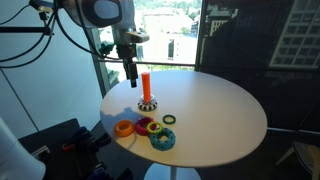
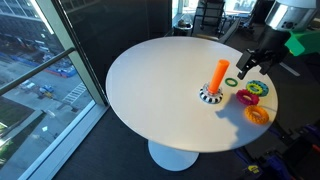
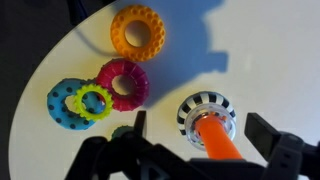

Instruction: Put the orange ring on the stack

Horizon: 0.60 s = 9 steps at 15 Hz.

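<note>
nothing is done yet. the orange ring (image 1: 124,128) lies flat on the desk (image 1: 225,110), left of the peg (image 1: 146,88) and nearer the camera. the claw (image 1: 131,76) hangs just left of the peg's top, fingers apart and empty. the peg is bare, so grabbing, lifting and threading all remain.

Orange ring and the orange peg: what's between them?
Nothing. The wrist view shows only bare table between the orange ring and the stack; the pink ring sits off to one side.
</note>
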Tool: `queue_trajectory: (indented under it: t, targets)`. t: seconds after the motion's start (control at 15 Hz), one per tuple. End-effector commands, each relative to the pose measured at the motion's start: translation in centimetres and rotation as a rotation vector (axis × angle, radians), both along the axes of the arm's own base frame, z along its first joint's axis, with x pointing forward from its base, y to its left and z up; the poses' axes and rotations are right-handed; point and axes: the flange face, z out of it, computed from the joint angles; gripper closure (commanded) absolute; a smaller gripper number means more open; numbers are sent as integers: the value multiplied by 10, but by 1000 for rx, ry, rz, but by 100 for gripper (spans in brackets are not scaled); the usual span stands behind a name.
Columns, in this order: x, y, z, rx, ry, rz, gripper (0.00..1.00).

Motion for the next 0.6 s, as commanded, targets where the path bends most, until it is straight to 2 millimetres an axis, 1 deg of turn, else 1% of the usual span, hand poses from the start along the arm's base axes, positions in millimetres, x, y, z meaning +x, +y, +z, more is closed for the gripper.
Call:
queue_trajectory:
  t: [0.0,0.07,0.2,0.53]
  targets:
    - [1,0,2,0,-2,-1,0]
    - [1,0,2,0,-4,-1,0]
    - [-5,-1,-4,-4,-4,10,0]
    - [-23,-10,-25,-20,36,-1,0]
